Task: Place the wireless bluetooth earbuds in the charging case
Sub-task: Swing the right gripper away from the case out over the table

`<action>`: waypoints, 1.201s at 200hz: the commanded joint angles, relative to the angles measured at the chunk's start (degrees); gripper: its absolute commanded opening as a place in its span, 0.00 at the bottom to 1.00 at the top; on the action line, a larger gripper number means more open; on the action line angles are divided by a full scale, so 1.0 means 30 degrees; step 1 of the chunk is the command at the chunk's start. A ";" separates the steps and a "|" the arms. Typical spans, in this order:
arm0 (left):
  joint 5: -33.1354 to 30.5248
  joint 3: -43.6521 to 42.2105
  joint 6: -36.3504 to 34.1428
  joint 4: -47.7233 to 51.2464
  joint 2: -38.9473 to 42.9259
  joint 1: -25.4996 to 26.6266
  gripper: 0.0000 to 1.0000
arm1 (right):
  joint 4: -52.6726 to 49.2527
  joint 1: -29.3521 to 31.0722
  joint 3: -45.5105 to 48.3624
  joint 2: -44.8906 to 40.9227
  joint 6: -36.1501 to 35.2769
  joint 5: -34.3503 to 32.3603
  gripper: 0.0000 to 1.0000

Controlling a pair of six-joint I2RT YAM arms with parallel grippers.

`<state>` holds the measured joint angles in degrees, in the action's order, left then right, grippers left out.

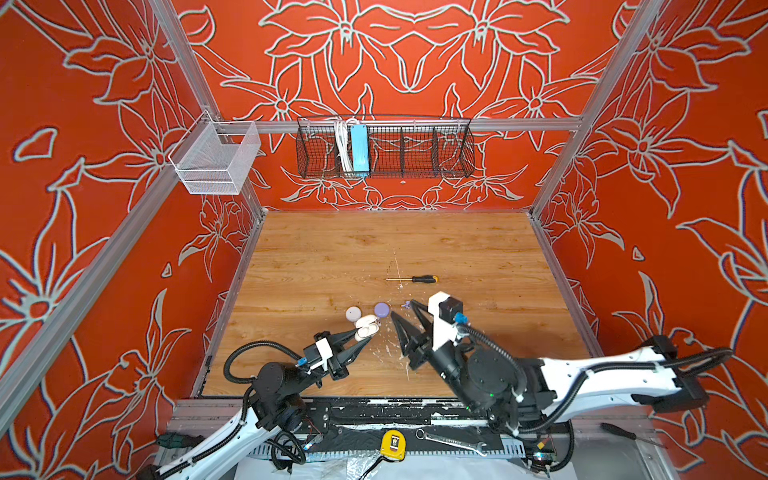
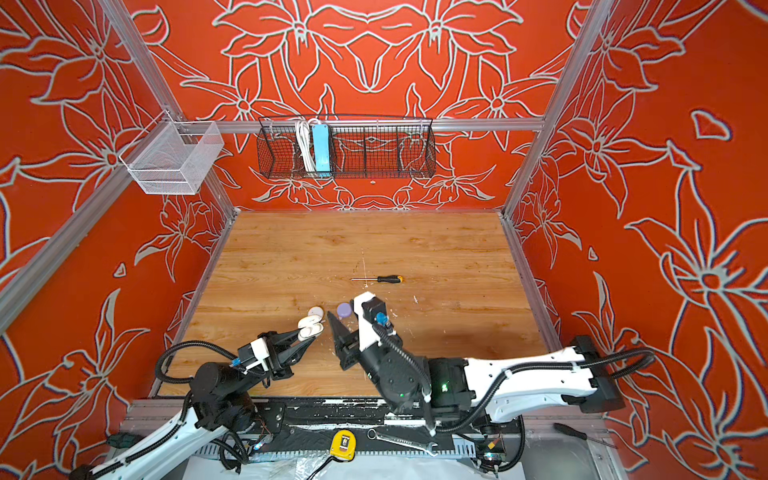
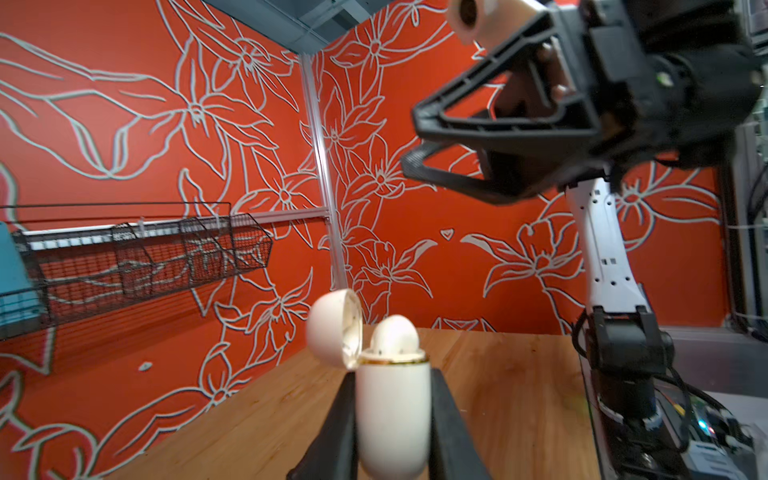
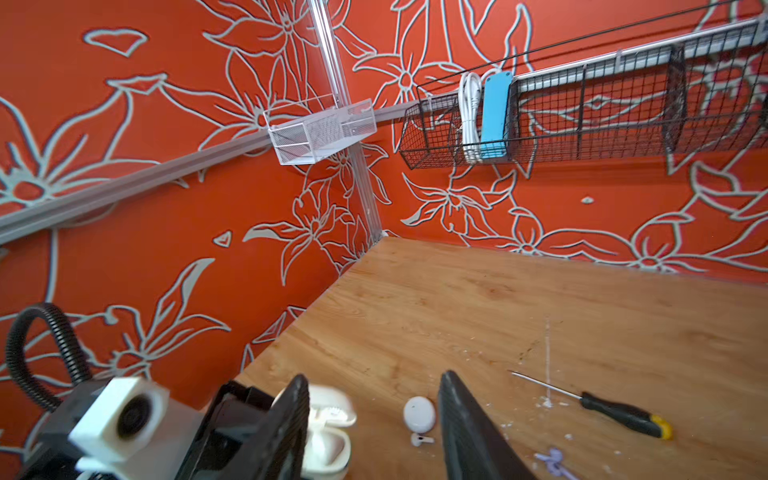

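Observation:
My left gripper (image 1: 363, 335) is shut on a white charging case (image 1: 368, 328) (image 3: 392, 415), held upright with its lid (image 3: 334, 328) flipped open. A white earbud (image 3: 395, 336) pokes its rounded head out of the case's mouth. My right gripper (image 1: 403, 309) (image 4: 374, 378) stands open just right of the case, with nothing between its fingers. Another white earbud (image 4: 420, 439) lies on the table beside a round white case (image 4: 419, 411) (image 1: 353, 312). Lilac earbuds (image 4: 552, 457) (image 1: 406, 304) lie near a round lilac case (image 1: 381, 308) (image 2: 344, 309).
A black-handled screwdriver (image 1: 419, 279) (image 4: 615, 409) lies behind the cases. White paint flecks dot the wooden table (image 1: 374, 249). A black wire basket (image 1: 384, 149) and a white mesh basket (image 1: 216, 160) hang on the walls. Tools lie along the front rail (image 1: 451, 440).

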<state>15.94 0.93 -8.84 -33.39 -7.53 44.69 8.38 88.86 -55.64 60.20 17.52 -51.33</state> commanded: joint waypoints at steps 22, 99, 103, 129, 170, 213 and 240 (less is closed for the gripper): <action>0.3370 0.1789 -0.0976 -0.0254 -0.2842 0.0101 0.00 | -0.6704 -0.2060 -0.0269 -0.1723 0.1780 0.2806 0.53; 0.5197 0.2034 -0.2325 0.0003 -0.4031 0.0104 0.00 | -1.0511 -0.5122 -0.2826 0.1172 0.2391 0.6637 0.55; 0.5202 0.2034 -0.2354 -0.0015 -0.4146 0.0104 0.00 | -1.0542 -0.5155 -0.2957 0.1395 0.2268 0.6832 0.55; 0.5166 0.2061 -0.2414 -0.0015 -0.4373 0.0101 0.00 | -1.0453 -0.5252 -0.3339 0.2647 0.1569 0.8117 0.55; 0.5029 0.2122 -0.2333 0.0042 -0.4463 0.0104 0.00 | -1.1005 -0.5257 -0.3749 0.4308 0.1100 0.9946 0.54; 0.4415 0.2122 -0.2647 0.0431 -0.4487 0.0104 0.00 | -1.0683 -0.5232 -0.2958 0.4352 0.1427 1.1466 0.50; 0.3693 0.2071 -0.2844 0.0728 -0.4404 0.0090 0.00 | -0.9883 -0.5210 -0.1970 0.3762 0.1775 1.2217 0.50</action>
<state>30.48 5.63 -15.70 -28.67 -21.06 44.73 -22.11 72.58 -64.31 72.62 21.50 -20.45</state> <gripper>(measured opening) 0.227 0.496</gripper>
